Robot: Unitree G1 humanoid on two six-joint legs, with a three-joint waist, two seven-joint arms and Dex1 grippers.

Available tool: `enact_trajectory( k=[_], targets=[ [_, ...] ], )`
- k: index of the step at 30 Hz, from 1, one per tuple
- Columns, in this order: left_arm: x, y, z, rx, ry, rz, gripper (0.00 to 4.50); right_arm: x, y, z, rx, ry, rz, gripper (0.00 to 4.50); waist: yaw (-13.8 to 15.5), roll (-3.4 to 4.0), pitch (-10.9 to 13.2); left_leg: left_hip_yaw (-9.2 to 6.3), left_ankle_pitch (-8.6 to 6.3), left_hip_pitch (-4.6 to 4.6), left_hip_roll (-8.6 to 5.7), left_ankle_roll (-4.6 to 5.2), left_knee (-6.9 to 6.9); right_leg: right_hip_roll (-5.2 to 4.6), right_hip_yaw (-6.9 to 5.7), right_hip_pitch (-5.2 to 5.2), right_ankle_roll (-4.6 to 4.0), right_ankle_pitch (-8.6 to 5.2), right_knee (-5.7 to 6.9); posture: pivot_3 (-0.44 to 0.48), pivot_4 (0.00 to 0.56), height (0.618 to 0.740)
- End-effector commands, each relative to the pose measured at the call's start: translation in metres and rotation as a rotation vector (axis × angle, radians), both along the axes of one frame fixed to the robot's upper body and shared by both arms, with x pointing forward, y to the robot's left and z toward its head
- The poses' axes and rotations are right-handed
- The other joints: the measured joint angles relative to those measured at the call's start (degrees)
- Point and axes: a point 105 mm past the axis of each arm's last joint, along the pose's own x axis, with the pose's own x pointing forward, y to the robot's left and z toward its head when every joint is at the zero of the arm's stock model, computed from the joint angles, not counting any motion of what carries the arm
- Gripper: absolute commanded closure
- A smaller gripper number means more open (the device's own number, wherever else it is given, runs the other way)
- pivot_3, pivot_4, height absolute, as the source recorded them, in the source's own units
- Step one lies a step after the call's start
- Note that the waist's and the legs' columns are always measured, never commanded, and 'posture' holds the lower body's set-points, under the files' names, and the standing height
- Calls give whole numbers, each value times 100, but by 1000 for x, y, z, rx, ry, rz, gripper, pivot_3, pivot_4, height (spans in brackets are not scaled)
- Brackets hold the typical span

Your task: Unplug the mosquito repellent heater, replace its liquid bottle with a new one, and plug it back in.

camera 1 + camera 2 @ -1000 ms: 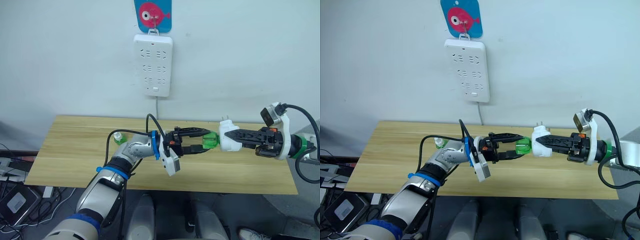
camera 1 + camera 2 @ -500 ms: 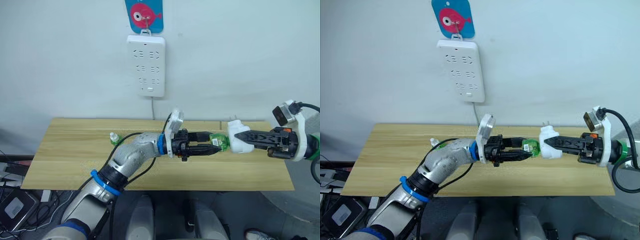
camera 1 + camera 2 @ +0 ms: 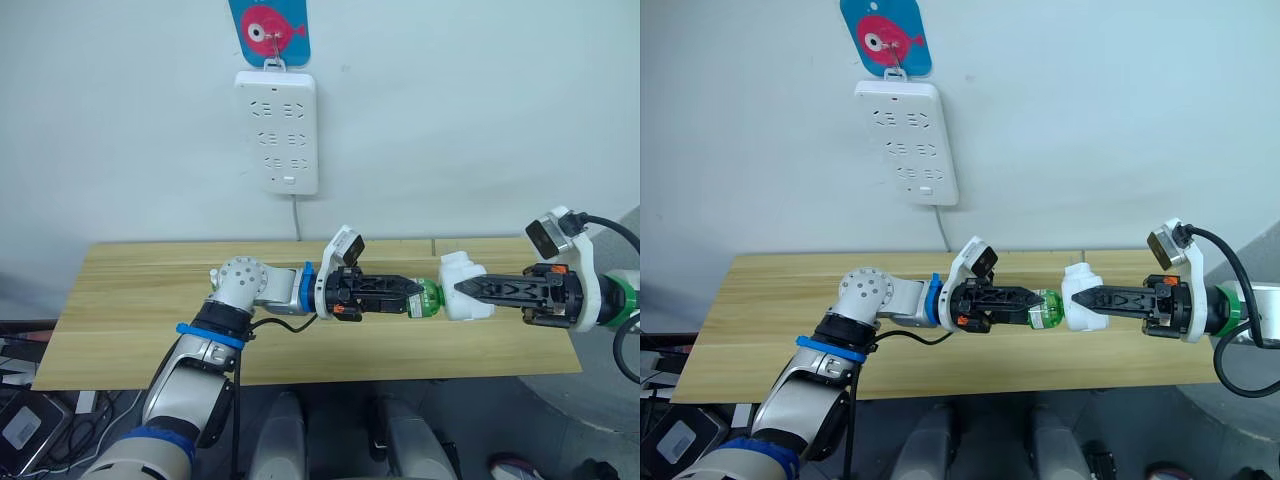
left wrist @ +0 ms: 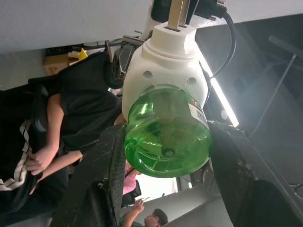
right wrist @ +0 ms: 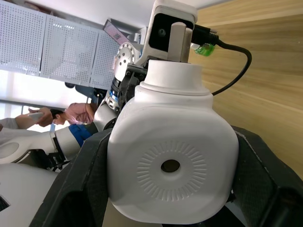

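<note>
Green bottle [image 3: 427, 298] clamped in left gripper [image 3: 408, 297], neck hidden inside heater [image 3: 462, 299]; right gripper [image 3: 470, 290] grips heater, prob.

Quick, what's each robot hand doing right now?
Left gripper: closed on the green liquid bottle.
Right gripper: closed on the white mosquito repellent heater.

Both arms reach inward, forearms level, grippers facing. Left gripper [image 3: 408, 297] clamped on green bottle [image 3: 427, 298]; right gripper [image 3: 468, 290] clamped on white heater [image 3: 458, 287].
</note>
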Motion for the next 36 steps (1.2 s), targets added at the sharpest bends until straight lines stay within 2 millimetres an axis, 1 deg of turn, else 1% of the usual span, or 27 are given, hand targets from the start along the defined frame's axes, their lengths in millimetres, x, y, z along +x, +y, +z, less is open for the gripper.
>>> enact_trajectory(
  k=[1, 3, 4, 6, 7, 11, 13, 16, 18, 20, 21, 22, 25, 26, 27, 29, 30, 32, 34, 36],
  targets=[
    [5, 17, 2, -10, -13, 53, 2246, 4, -11, 6, -19, -12, -46, 1472, 0, 0, 0, 0, 0, 0, 0, 0, 0, 0, 1, 0, 0, 0, 0, 180, 278, 740],
    [6, 16, 1, -12, -47, 76, 2246, 3, -10, 5, -14, -10, -41, 1472, 0, 0, 0, 1, 0, 0, 0, 0, 0, -1, 1, 0, 0, 0, 0, 180, 278, 740],
    [7, 15, 4, -37, -68, 90, 2246, 4, -9, 5, -8, -11, -39, 1472, 0, 0, 0, 1, 0, 0, 0, 0, 0, -1, 2, 0, 0, 0, 0, 180, 278, 740],
    [7, 14, 10, -76, -96, 107, 1508, 5, -7, 4, -1, -12, -39, 1472, 1, 0, 0, 2, 0, 0, 0, 0, -1, -1, 2, 0, 0, 0, -2, 180, 278, 740],
    [8, 14, 11, -86, -98, 110, 1262, 6, -6, 4, 1, -13, -38, 1472, 0, -1, 1, 3, 0, 0, 0, 0, -1, -1, 3, 0, 0, 0, -1, 180, 278, 740],
    [13, 16, 14, -101, -88, 135, 35, 7, -6, 5, 8, -13, -36, 1472, 8, -1, 5, 2, 0, 0, 0, 0, -1, -1, 1, -1, 0, 0, 1, 193, 283, 740],
    [23, 20, 10, -89, -75, 195, 35, 10, -9, 4, 11, -8, -60, 1472, 11, -1, 6, 3, 0, -1, -3, 0, -1, -6, 2, 0, 0, 0, -2, 192, 281, 740],
    [33, 31, 11, -75, -120, 279, 35, 16, -17, 2, 17, 0, -116, 1472, 10, -4, 7, 7, 0, -1, -6, 0, -1, -9, 4, 0, 0, 0, -4, 182, 279, 740],
    [30, 33, 13, -53, -307, 313, 35, 19, -22, 3, 24, 2, -143, 1472, 1, -4, 8, 7, 0, -1, -5, 0, -2, -8, 4, -1, 0, 0, -3, 182, 280, 740],
    [27, 31, 19, -40, -601, 378, 35, 23, -28, 3, 34, 8, -177, 1472, 6, -1, 9, 14, 0, 0, -3, 0, -8, -8, 10, -3, 0, 0, -4, 184, 282, 740],
    [26, 30, 20, -39, -703, 394, 35, 23, -29, 3, 37, 10, -186, 1472, 18, -1, 10, 15, 0, 1, -3, -1, -8, -9, 10, -2, 0, 0, -4, 187, 282, 740],
    [26, 28, 18, -28, -948, 432, 35, 24, -30, 3, 37, 12, -191, 1472, 42, 0, 10, 17, 0, 0, -3, -2, -9, -11, 11, -2, 0, 0, -6, 190, 282, 740],
    [22, 20, 10, -37, -1557, 465, 35, 25, -29, 3, 35, 13, -189, 1472, 122, 1, 10, 33, 0, 4, -4, -2, -9, -15, 22, -1, -1, 1, -17, 196, 281, 740],
    [22, 19, 8, -46, -1659, 477, 35, 25, -29, 4, 35, 13, -187, 1472, 155, 1, 10, 40, 0, 5, -4, -2, -9, -16, 28, -1, -2, 1, -20, 200, 279, 740],
    [19, 17, 7, -84, -1827, 476, 35, 26, -28, 4, 36, 12, -184, 1472, 183, 1, 10, 44, 0, 4, -3, -2, -9, -17, 31, -1, -3, 2, -22, 200, 279, 740],
    [12, 13, 6, -190, -2065, 467, 35, 27, -26, 5, 39, 11, -177, 1472, 232, 1, 10, 50, 0, 4, -4, -1, -7, -19, 36, -1, -2, 3, -26, 204, 277, 740],
    [7, 10, 5, -246, -2168, 457, 35, 28, -25, 5, 39, 10, -173, 1472, 260, 1, 10, 53, -1, 2, -4, 0, -6, -19, 38, -1, -1, 4, -30, 203, 275, 740],
    [6, 6, 8, -316, -2302, 484, 35, 29, -22, 5, 38, 7, -167, 1472, 312, 1, 10, 57, -1, -3, -4, 1, -7, -20, 41, -3, 2, 6, -36, 203, 274, 740],
    [9, 2, 8, -346, -2376, 502, 35, 30, -20, 5, 41, 3, -163, 1472, 324, 1, 9, 56, -1, -10, -6, 1, -7, -21, 40, -5, 4, 7, -40, 204, 272, 740],
    [12, -1, 9, -355, -2410, 520, 35, 31, -17, 7, 47, -5, -153, 1472, 333, 1, 9, 54, -3, -13, -6, 3, -7, -21, 38, -5, 5, 8, -43, 202, 271, 740]
  ],
)
